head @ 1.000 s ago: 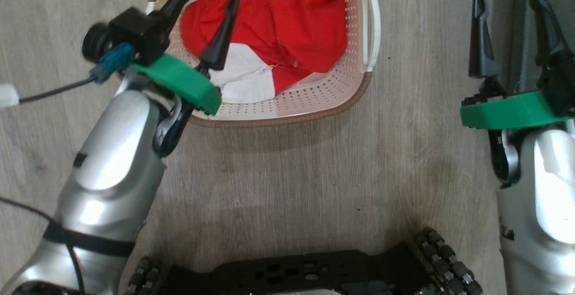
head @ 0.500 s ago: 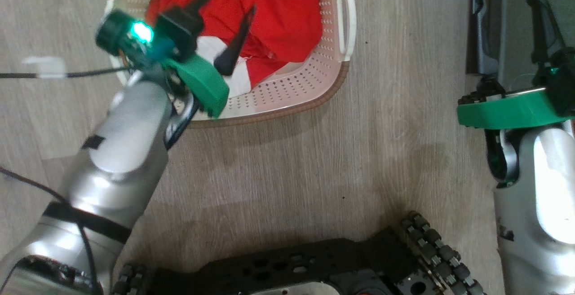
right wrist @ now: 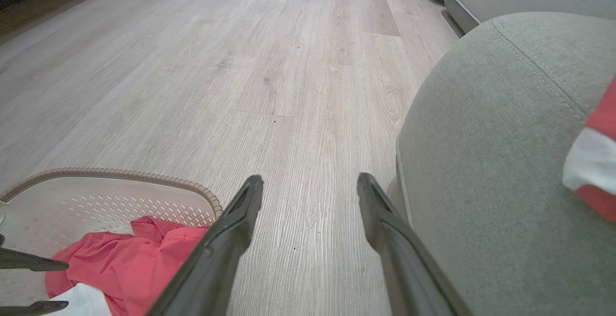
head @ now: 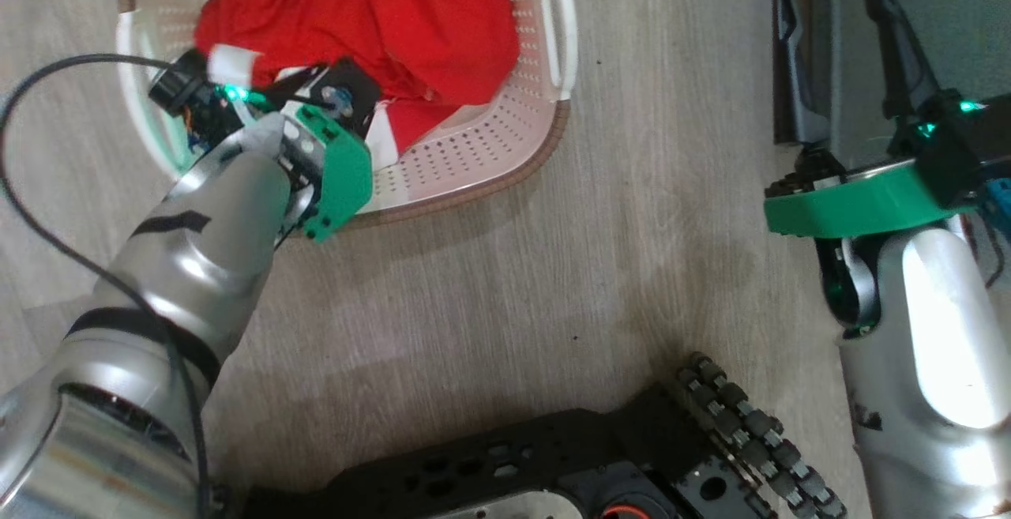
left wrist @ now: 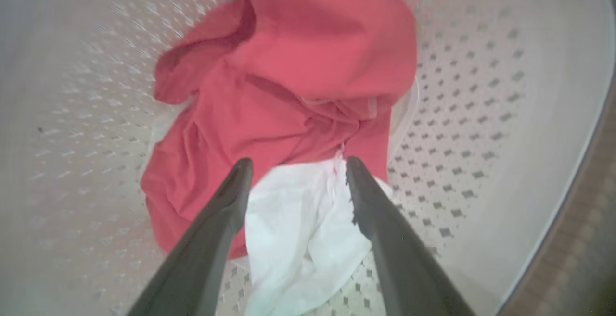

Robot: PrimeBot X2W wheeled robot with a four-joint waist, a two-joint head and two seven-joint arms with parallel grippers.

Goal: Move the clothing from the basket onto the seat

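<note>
The cream perforated basket (head: 505, 179) stands on the floor at the upper left, with red clothing (head: 379, 21) bunched inside. My left gripper (head: 316, 92) reaches steeply down into it. In the left wrist view it (left wrist: 296, 162) is open, its fingertips either side of the garment's white panel (left wrist: 293, 229), just below the red folds (left wrist: 298, 66). My right gripper (head: 837, 61) hangs open and holds nothing beside the grey seat (head: 964, 13). The right wrist view shows it (right wrist: 309, 179) over bare floor, the seat (right wrist: 491, 138) to its right and the basket (right wrist: 120, 195) at lower left.
A red and white garment (right wrist: 594, 157) lies on the seat at the right edge. Pale wood-look floor (head: 553, 282) separates basket and seat. My black wheeled base (head: 553, 464) is at the bottom. A black cable (head: 47, 187) loops by the left arm.
The head camera has shifted, so the basket sits further left. My left gripper has tipped down from above the near rim into the basket over the clothing. The right gripper stays open.
</note>
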